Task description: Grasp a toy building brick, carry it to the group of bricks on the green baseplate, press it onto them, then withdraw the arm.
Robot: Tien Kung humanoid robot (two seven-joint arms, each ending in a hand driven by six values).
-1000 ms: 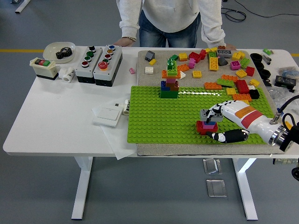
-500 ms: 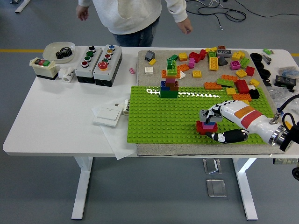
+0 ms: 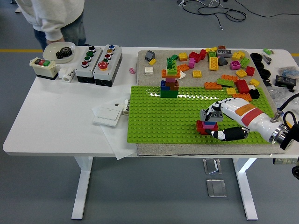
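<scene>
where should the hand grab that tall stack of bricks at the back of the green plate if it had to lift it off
Grip the tall stack low, on the two flat side faces of its wide dark green base block, coming down from above with fingers on left and right. The upper bricks are narrower and stepped, so pinching there would likely snap them off. The green baseplate around its front and sides is bare, leaving room for the fingers.

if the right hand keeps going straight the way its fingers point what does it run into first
Almost at once, the small red, blue and grey brick stack on the green baseplate: the right hand points left with its fingers at it. Contact is unclear.
</scene>
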